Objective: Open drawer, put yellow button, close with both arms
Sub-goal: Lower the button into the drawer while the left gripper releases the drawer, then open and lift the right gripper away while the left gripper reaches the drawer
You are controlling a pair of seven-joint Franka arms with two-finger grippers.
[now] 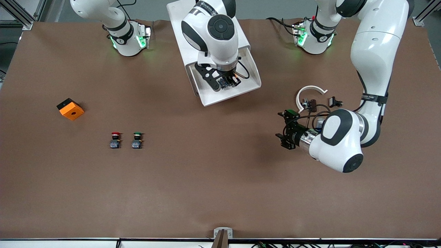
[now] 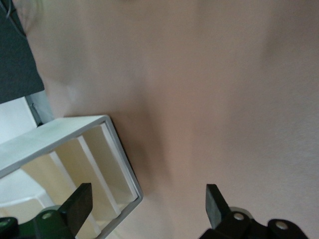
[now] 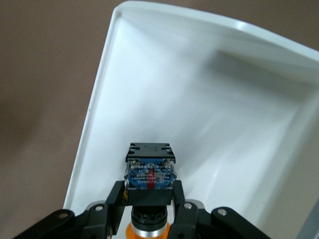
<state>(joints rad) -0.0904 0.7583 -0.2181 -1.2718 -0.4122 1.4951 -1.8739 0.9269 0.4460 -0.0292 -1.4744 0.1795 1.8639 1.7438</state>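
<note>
Nearest the front camera: broad bare stretch of brown table point(image 1: 220, 193), nothing on it down to the near edge.

Next band up, toward the right arm's end: red-capped button point(image 1: 115, 140) and green-capped button point(image 1: 137, 140) stand just beside each other, lying on their sides, apart from all else. Farther from the camera than these and closer to the table's end, an orange block point(image 1: 71, 109) sits alone. Open room all round the three.

Toward the left arm's end: left gripper point(image 1: 285, 132) hangs over bare table, arm moving, wrist tilted and aimed toward the table's middle. Left wrist view shows its fingers point(image 2: 79, 203) spread wide, nothing between them, the cabinet point(image 2: 75, 164) well apart from them. A white curved piece point(image 1: 309, 92) and small dark parts lie just beside the left gripper.

Farthest band, mid-table: the drawer point(image 1: 248, 84) is pulled out of the white cabinet toward the camera, its rim edges raised, bare table in front of it. Right gripper point(image 1: 227, 82) is down inside the drawer. Right wrist view: fingers point(image 3: 115, 201) pinch the yellow button point(image 3: 149, 174) on its two sides, orange cap toward the wrist, dark blue body pointing into the tray; whether the button touches the drawer floor cannot be told. Drawer wall point(image 3: 94, 119) runs close beside the button.
</note>
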